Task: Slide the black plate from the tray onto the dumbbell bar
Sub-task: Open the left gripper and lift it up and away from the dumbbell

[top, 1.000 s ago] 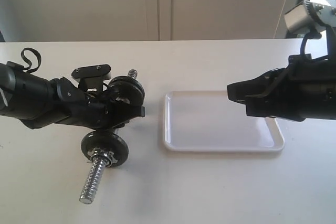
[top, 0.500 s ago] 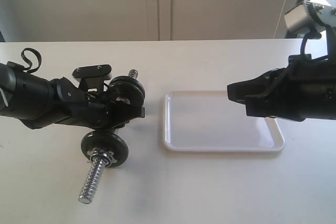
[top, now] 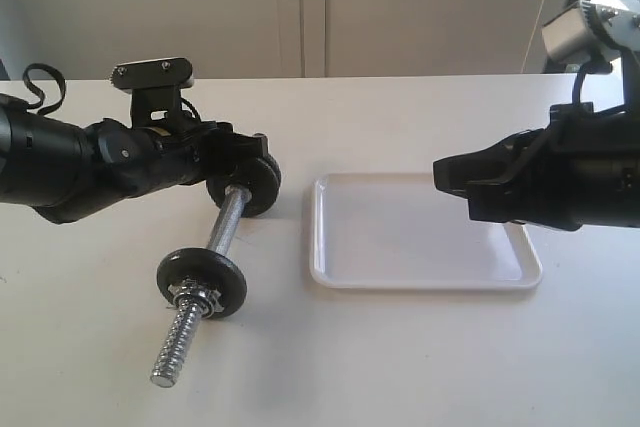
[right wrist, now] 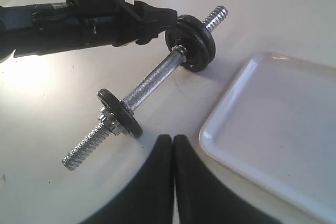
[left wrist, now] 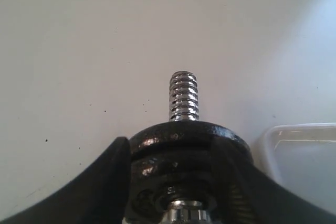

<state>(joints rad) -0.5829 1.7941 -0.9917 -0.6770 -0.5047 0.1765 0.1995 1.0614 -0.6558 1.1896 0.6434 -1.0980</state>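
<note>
White table (top: 400,357) right across your view, with the tray (top: 420,283) lying right of centre. Your right gripper (top: 438,175) hangs over it, claw pressed together. The dumbbell bar (top: 228,222) lies on the table just left of the tray. Your left gripper (top: 258,147) is at its far end, fingers (left wrist: 100,182) spread either side of the black plate (top: 258,195), which sits on the bar near the tray's corner. A star nut (top: 195,297) backs the near disc (top: 200,275).

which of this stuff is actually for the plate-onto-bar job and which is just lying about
For the job:
black plate, sitting on the bar's far end
dumbbell bar
tray

Just there:
nothing loose, only the table and the wall panels behind it
</note>
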